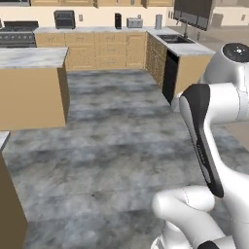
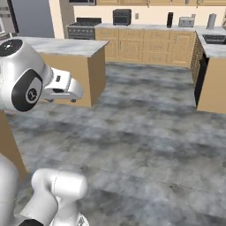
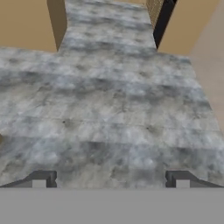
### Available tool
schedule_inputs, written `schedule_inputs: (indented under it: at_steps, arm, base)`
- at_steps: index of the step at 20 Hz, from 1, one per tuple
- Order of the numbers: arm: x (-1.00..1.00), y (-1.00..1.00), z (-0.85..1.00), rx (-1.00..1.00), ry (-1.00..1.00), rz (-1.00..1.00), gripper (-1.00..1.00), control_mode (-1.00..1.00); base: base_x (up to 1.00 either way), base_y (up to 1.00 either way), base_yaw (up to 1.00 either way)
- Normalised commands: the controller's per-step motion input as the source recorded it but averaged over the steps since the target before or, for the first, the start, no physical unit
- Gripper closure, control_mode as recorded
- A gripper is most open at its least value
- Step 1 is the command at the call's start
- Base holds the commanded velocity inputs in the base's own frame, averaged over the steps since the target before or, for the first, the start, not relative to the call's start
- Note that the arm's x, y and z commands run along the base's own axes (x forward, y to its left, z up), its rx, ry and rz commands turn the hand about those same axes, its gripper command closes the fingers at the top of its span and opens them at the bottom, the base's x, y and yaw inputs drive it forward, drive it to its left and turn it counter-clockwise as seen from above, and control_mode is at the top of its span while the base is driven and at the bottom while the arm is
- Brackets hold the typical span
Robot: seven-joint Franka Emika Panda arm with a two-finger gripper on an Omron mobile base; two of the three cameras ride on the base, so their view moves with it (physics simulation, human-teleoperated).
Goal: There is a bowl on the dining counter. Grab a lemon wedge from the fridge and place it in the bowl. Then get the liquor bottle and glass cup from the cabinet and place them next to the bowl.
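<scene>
My gripper (image 3: 111, 179) hangs over bare grey stone floor, open, with its two dark fingertips (image 3: 41, 178) far apart and nothing between them. In the right base view the white hand (image 2: 66, 89) sticks out to the right of the arm's big joint, above the floor. The bowl, lemon wedge, liquor bottle and glass cup are out of view. A marble-topped, tan-sided block (image 1: 31, 90) stands to the left. A corner of another tan counter (image 1: 6, 204) sits close at the lower left. I cannot tell which of them is the dining counter.
Tan base cabinets (image 1: 109, 48) with a marbled top run along the back wall, bearing a stove (image 1: 18, 34) and small appliances. A counter leg with a sink (image 1: 174, 39) and a black dishwasher front (image 1: 169, 75) comes forward on the right. Open floor (image 1: 112, 141) lies between.
</scene>
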Motion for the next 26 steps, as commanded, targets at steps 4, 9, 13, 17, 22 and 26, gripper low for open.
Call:
schedule_inputs:
  at_steps: [4, 9, 13, 17, 22, 26]
  arm:
    - [0.00, 0.00, 0.00, 0.00, 0.00, 0.00, -1.00, 1.00]
    - [0.00, 0.00, 0.00, 0.00, 0.00, 0.00, -1.00, 1.00]
    - [0.00, 0.00, 0.00, 0.00, 0.00, 0.00, -1.00, 1.00]
    - [0.00, 0.00, 0.00, 0.00, 0.00, 0.00, -1.00, 1.00]
    - [0.00, 0.00, 0.00, 0.00, 0.00, 0.00, -1.00, 1.00]
    - [0.00, 0.00, 0.00, 0.00, 0.00, 0.00, -1.00, 1.00]
  base:
    - [1.00, -0.02, -0.04]
    - [1.00, -0.02, -0.03]
    - [1.00, -0.11, -0.02]
    - [1.00, -0.13, -0.02]
    - [1.00, -0.11, -0.02]
    - [1.00, -0.12, -0.02]
